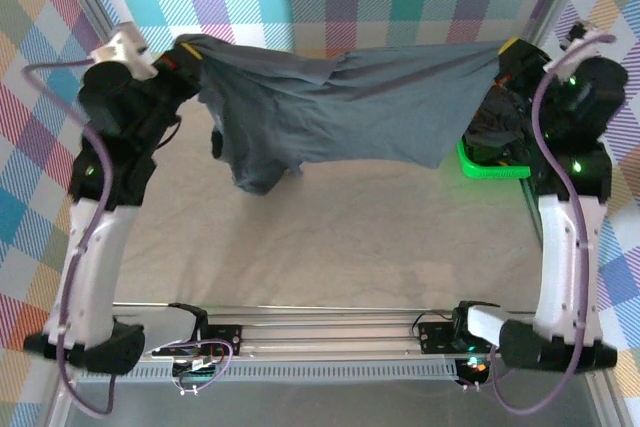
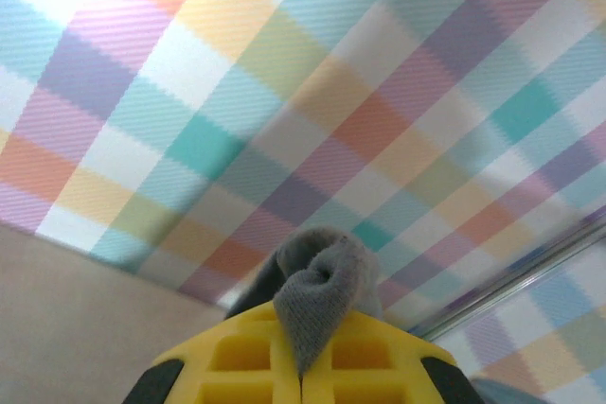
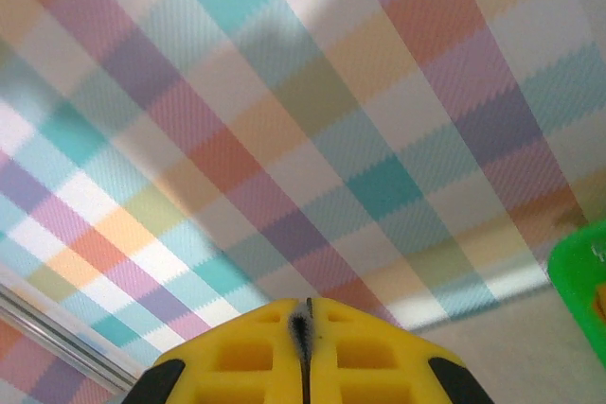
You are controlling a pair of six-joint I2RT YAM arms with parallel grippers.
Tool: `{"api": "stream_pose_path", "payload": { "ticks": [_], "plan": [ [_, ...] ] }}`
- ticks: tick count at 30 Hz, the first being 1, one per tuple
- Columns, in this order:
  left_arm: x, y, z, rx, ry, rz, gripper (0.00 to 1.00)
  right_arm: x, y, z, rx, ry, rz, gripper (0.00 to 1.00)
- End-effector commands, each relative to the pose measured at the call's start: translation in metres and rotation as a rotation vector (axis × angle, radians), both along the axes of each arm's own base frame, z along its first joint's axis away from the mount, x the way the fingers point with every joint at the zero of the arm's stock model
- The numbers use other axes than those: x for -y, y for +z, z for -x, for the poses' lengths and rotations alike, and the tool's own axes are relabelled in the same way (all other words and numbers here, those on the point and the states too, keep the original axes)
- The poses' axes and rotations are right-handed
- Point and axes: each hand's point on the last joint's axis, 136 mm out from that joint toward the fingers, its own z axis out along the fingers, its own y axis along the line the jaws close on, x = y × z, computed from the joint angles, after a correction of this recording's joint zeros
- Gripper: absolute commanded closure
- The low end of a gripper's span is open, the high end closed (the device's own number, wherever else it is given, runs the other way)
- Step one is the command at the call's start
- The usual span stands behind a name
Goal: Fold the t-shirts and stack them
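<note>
— Well, why strung so high off the pale flat table (image 1: 330, 247)?
— Clamped shut at the left in the yellow-fingered left gripper (image 2: 301, 352), with a bunched corner of the soft charcoal-grey cotton t-shirt (image 1: 340, 107) poking out of the grip. Pulled across mid-air, probably to spread it flat for folding
— And over at the right end?
— Pinched in the equally closed right gripper (image 3: 303, 342), with just a dark sliver of cloth showing. Hanging near the bright green plastic bin (image 1: 490, 165), with more dark cloth in it
</note>
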Motion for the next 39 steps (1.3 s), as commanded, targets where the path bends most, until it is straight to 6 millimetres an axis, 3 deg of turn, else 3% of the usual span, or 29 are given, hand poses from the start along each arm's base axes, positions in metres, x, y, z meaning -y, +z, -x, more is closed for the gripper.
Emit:
{"api": "stream_pose_path", "payload": {
  "ticks": [1, 5, 9, 11, 14, 18, 20, 23, 24, 25, 26, 27, 28, 29, 30, 31, 33, 35, 39],
  "plan": [
    [-0.026, 0.057, 0.043, 0.212, 0.081, 0.044, 1.00, 0.005, 0.054, 0.044, 0.224, -0.048, 0.026, 1.00],
    [-0.038, 0.089, 0.068, 0.286, 0.119, 0.053, 1.00, 0.011, 0.081, 0.073, 0.309, -0.102, 0.029, 1.00],
    [-0.045, 0.117, 0.075, 0.346, 0.159, 0.060, 1.00, 0.013, 0.095, 0.070, 0.331, -0.116, 0.034, 1.00],
    [-0.046, 0.122, 0.065, 0.338, 0.179, 0.037, 1.00, 0.014, 0.094, 0.055, 0.316, -0.108, 0.030, 1.00],
    [-0.041, 0.103, 0.016, 0.224, 0.218, -0.026, 1.00, 0.011, 0.079, 0.015, 0.256, -0.068, 0.018, 1.00],
    [-0.032, 0.044, -0.083, 0.033, 0.212, -0.045, 1.00, 0.006, 0.028, -0.076, 0.089, 0.019, -0.026, 1.00],
    [-0.032, 0.004, -0.133, -0.063, 0.210, -0.022, 1.00, 0.004, 0.001, -0.116, 0.019, 0.058, -0.038, 1.00],
    [-0.031, -0.066, -0.201, -0.209, 0.203, -0.013, 1.00, 0.001, -0.058, -0.183, -0.132, 0.107, -0.063, 1.00],
    [-0.029, -0.092, -0.223, -0.257, 0.196, -0.015, 1.00, 0.000, -0.082, -0.204, -0.185, 0.121, -0.071, 0.98],
    [-0.029, -0.119, -0.243, -0.306, 0.192, -0.013, 1.00, 0.000, -0.107, -0.224, -0.245, 0.129, -0.084, 0.82],
    [-0.028, -0.140, -0.258, -0.345, 0.183, -0.012, 0.95, -0.001, -0.130, -0.240, -0.305, 0.143, -0.100, 0.67],
    [-0.029, -0.164, -0.272, -0.400, 0.177, -0.011, 0.68, -0.002, -0.157, -0.256, -0.390, 0.160, -0.111, 0.52],
    [-0.032, -0.188, -0.283, -0.467, 0.184, -0.013, 0.39, -0.003, -0.176, -0.265, -0.448, 0.172, -0.116, 0.46],
    [-0.033, -0.204, -0.287, -0.514, 0.194, -0.026, 0.21, -0.004, -0.189, -0.272, -0.491, 0.174, -0.115, 0.40],
    [-0.034, -0.217, -0.289, -0.556, 0.198, -0.041, 0.11, -0.007, -0.207, -0.275, -0.553, 0.174, -0.110, 0.38],
    [-0.033, -0.225, -0.287, -0.590, 0.193, -0.054, 0.09, -0.010, -0.218, -0.274, -0.590, 0.175, -0.099, 0.37],
    [-0.029, -0.241, -0.274, -0.666, 0.191, -0.091, 0.11, -0.015, -0.234, -0.264, -0.651, 0.167, -0.086, 0.36],
    [-0.031, -0.258, -0.248, -0.769, 0.222, -0.151, 0.14, -0.020, -0.252, -0.247, -0.704, 0.151, -0.089, 0.37],
    [-0.038, -0.319, -0.167, -0.975, 0.282, -0.154, 0.26, -0.030, -0.297, -0.191, -0.761, 0.090, -0.146, 0.39]
  ]
}}
